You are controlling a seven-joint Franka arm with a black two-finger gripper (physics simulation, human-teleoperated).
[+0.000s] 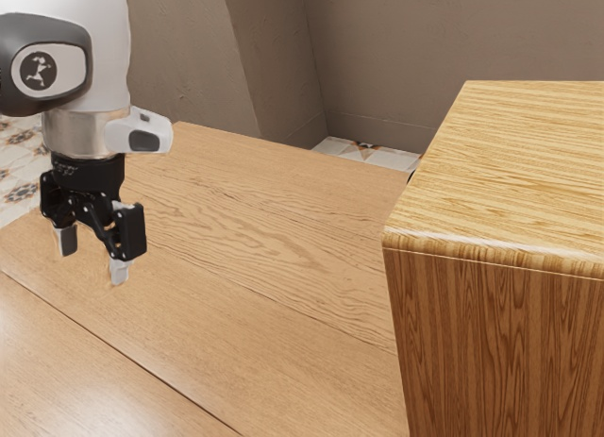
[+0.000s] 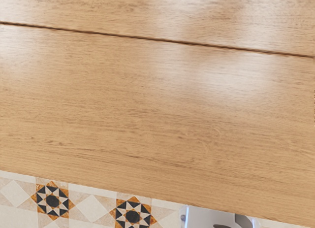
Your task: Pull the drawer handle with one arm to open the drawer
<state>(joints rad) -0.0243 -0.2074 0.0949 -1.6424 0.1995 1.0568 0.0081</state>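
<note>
Arm: entering at the exterior view's upper left, white and grey links ending in a wrist pointing straight down.
Gripper: hanging above the table at the exterior view's left, touching nothing.
Fingers: standing wide apart, black with pale tips, gripping nothing.
Cabinet: standing at the exterior view's right, well apart from the gripper; light grained wood, showing a flat top and one plain side; foot running out past the lower frame edge.
Drawer: cannot tell whether lying open or shut from the two faces showing.
Table surface: spreading as broad wooden boards between gripper and cabinet.
Seam: running as a thin dark line across the boards under the hand in the wrist view.
Table edge: lying under the hand in the wrist view, wood giving way to floor beyond it.
Floor: showing cream tiles with black and orange star patterns past the table edge.
Pale shape: sitting over the tiles just beyond the table edge, white and grey; cannot tell what.
Wall: standing grey-brown behind table and cabinet, folding into a corner.
</note>
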